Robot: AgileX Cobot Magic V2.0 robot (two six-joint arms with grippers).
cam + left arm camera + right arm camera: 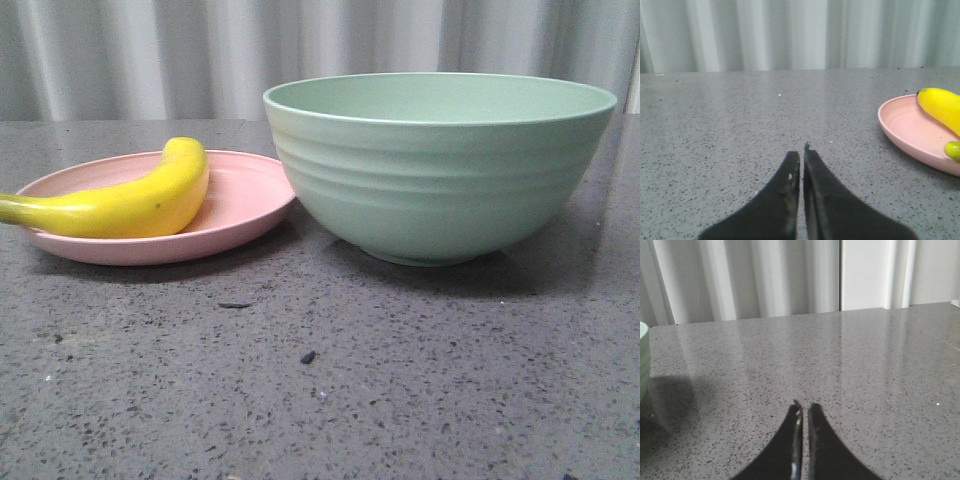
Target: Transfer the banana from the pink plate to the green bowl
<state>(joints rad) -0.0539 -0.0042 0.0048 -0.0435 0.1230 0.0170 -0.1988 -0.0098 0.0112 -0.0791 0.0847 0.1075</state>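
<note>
The yellow banana (130,205) lies on the pink plate (245,195) at the left of the front view, its greenish stem past the plate's left rim. The green bowl (440,165) stands upright just right of the plate, nearly touching it. Neither gripper shows in the front view. In the left wrist view my left gripper (802,152) is shut and empty low over the table, with the plate (905,130) and banana (942,107) off to one side. In the right wrist view my right gripper (804,407) is shut and empty, and a sliver of the bowl (643,360) shows at the edge.
A grey speckled stone tabletop (320,380) carries everything. A corrugated pale wall (200,50) runs behind the table. Small dark crumbs (308,356) lie on the table in front of the plate and bowl.
</note>
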